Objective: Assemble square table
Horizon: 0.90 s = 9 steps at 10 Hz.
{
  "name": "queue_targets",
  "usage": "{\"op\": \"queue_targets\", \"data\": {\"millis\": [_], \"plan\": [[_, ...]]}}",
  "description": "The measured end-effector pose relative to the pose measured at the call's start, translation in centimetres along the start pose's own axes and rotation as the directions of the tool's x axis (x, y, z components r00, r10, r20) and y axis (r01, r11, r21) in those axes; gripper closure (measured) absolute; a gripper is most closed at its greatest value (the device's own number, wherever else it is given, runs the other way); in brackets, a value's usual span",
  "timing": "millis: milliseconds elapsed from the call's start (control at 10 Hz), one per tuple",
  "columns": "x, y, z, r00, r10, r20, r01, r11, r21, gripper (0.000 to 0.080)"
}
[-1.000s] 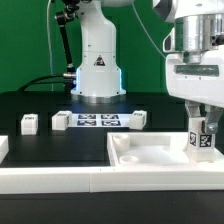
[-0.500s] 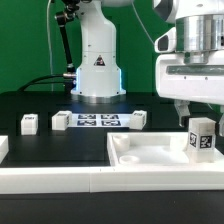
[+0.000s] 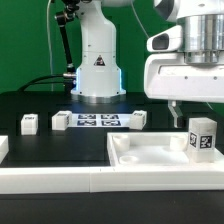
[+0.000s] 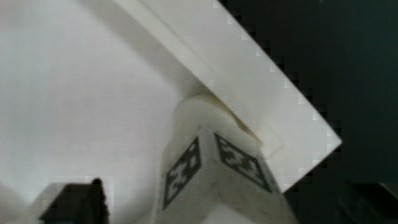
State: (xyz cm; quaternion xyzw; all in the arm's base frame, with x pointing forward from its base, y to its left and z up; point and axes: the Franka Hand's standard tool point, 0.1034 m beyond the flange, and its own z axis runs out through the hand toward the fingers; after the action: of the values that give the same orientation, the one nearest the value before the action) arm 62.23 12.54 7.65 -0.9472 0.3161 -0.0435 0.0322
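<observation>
The white square tabletop lies rim-up at the front of the exterior view's right. One white tagged leg stands upright in its near right corner. My gripper hangs just above that leg, open and holding nothing, with one finger showing to the leg's left. In the wrist view the leg rises from the corner where the raised rim meets the flat tabletop. A dark fingertip stands apart from the leg.
Three loose legs lie on the black table around the marker board. A long white rail runs along the front edge. The robot's base stands behind.
The gripper has opened and let go of the leg. The leg stays standing in the tabletop's corner.
</observation>
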Motion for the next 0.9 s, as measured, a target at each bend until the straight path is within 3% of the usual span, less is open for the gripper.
{"op": "queue_targets", "data": {"millis": [400, 900], "plan": [[0.24, 0.15, -0.02, 0.961, -0.275, -0.002, 0.275, 0.961, 0.000, 0.0151], [0.72, 0.59, -0.02, 0.787, -0.617, -0.003, 0.617, 0.787, -0.013, 0.0151]]}}
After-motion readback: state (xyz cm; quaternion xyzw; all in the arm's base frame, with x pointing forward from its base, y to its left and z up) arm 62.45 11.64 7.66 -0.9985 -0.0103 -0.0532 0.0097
